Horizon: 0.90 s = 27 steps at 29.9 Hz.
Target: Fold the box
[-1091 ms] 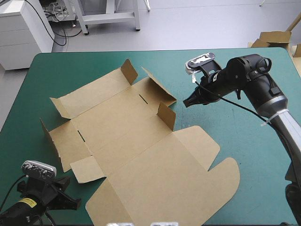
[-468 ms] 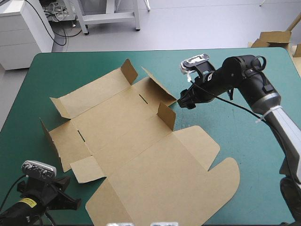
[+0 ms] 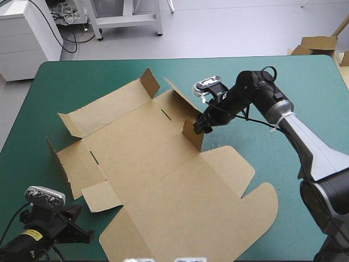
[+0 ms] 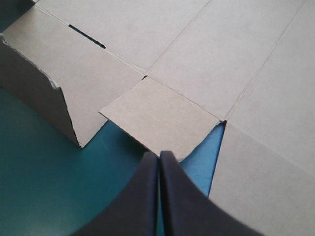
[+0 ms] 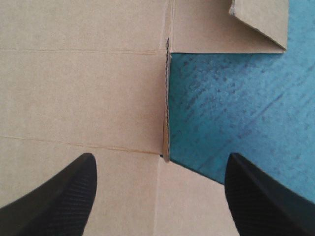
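The brown box [image 3: 147, 158] lies spread on the teal-green table as a cut sheet, its big lid panel [image 3: 218, 202] flat toward the near edge. Several small flaps stand up. My right gripper [image 3: 200, 124] hangs open at the sheet's right side, just over one upright flap [image 3: 193, 134]. In the right wrist view that flap [image 5: 166, 123] shows edge-on between the fingers of the gripper [image 5: 160, 160]. My left gripper [image 3: 80, 233] sits low at the near left corner, shut on nothing [image 4: 160, 156]. A small flat flap [image 4: 162, 115] lies just ahead of it.
A raised side wall [image 4: 34, 93] of the box stands to one side of the left gripper. Bare teal-green cover [image 3: 305, 164] shows to the right of the sheet and along the far edge [image 3: 82, 73]. More brown board [image 3: 316, 43] lies beyond the table's far right corner.
My right gripper has moved left from over the bare cover to the upright flap at the sheet's right side. The left arm and the box have stayed still.
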Tool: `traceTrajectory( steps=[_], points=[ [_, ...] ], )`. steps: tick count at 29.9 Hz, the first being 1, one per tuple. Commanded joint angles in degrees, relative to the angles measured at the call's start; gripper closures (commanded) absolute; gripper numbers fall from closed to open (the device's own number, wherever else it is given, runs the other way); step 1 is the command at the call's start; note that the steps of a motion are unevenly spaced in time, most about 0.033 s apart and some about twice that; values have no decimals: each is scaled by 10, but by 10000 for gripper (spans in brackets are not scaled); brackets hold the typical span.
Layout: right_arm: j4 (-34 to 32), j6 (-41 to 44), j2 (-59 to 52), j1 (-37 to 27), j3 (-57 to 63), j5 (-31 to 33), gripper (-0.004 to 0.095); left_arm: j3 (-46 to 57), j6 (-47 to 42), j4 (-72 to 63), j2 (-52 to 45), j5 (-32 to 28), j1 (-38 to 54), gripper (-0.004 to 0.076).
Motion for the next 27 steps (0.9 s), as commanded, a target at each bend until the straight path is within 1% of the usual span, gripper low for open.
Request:
traceTrajectory(
  steps=[1,5,17,19,21,23,24,25,27],
  points=[
    [21,-32,-5,12,-13,-48,235,-17,-1,-18,7,-27,0,731],
    [28,-37,21,21,-14,-82,235,-17,-1,-18,7,-27,0,731],
    [29,-50,79,25,-14,-85,239,-17,-1,-18,7,-27,0,731],
    [29,-50,81,25,-14,-85,263,-17,-1,-18,7,-27,0,731],
    [28,-49,81,25,-14,-84,343,-17,-1,-18,7,-27,0,731],
    [28,-48,82,25,-14,-81,470,-17,-1,-18,7,-27,0,731],
    [28,-48,82,25,-14,-77,579,-17,-1,-18,7,-27,0,731],
    [28,-48,82,25,-14,-76,656,-17,-1,-18,7,-27,0,731],
    [25,-50,82,25,-14,-73,841,-17,-1,-18,7,-27,0,731]
  ],
)
